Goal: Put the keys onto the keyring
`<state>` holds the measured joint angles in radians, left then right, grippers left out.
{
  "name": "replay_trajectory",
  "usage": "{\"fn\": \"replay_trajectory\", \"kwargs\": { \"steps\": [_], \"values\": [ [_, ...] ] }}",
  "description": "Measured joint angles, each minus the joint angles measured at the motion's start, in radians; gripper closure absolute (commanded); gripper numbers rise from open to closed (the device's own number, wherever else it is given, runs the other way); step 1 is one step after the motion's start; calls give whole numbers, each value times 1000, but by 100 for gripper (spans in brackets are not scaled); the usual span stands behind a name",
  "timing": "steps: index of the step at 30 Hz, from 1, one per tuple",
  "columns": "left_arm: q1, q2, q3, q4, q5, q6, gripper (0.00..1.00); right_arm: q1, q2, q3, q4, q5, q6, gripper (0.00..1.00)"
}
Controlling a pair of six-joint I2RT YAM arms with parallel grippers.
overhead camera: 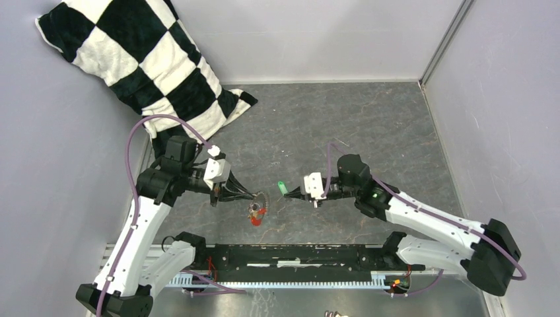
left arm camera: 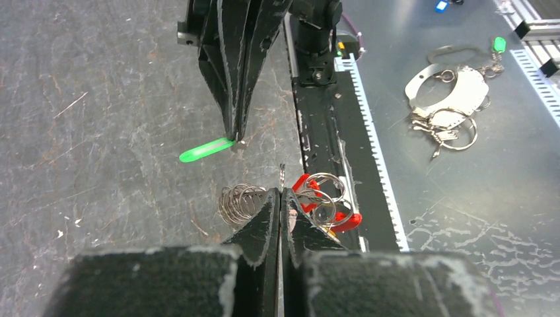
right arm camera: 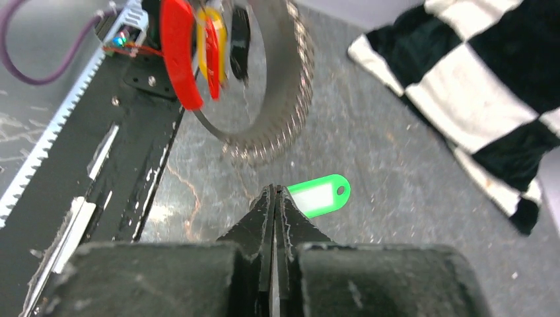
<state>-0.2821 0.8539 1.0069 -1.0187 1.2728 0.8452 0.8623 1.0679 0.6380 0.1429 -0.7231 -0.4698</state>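
My left gripper point(overhead camera: 253, 195) point(left arm camera: 280, 193) is shut on the keyring point(left arm camera: 239, 203) point(overhead camera: 262, 200), a silver coiled wire loop held well above the table. Its red strap point(overhead camera: 257, 218) point(left arm camera: 343, 220) and small rings hang on the loop's other side. A yellow piece point(right arm camera: 212, 33) shows beside the red key point(right arm camera: 177, 53). Opposite it, my right gripper point(overhead camera: 291, 193) point(right arm camera: 275, 191) is shut on one end of the green key point(overhead camera: 282, 188) point(right arm camera: 320, 196) point(left arm camera: 203, 150), which points toward the keyring point(right arm camera: 290, 99) with a short gap between them.
A black-and-white checkered pillow point(overhead camera: 152, 59) lies at the far left corner. The black rail point(overhead camera: 297, 254) runs along the near edge. Handcuffs with a bunch of keys point(left arm camera: 449, 99) lie on the metal shelf beyond the rail. Grey walls enclose the table.
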Motion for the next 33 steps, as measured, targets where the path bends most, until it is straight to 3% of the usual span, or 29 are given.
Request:
{"fn": "replay_trajectory", "kwargs": {
  "steps": [11,21,33],
  "values": [
    [0,-32,0,0,50,-30,98,64,-71,41,149,-27,89,100],
    [0,-90,-15,-1,43,-29,98,78,-49,-9,190,97,106,100],
    [-1,-126,-17,-1,99,-3,98,220,-40,60,224,92,-35,100]
  ]
}}
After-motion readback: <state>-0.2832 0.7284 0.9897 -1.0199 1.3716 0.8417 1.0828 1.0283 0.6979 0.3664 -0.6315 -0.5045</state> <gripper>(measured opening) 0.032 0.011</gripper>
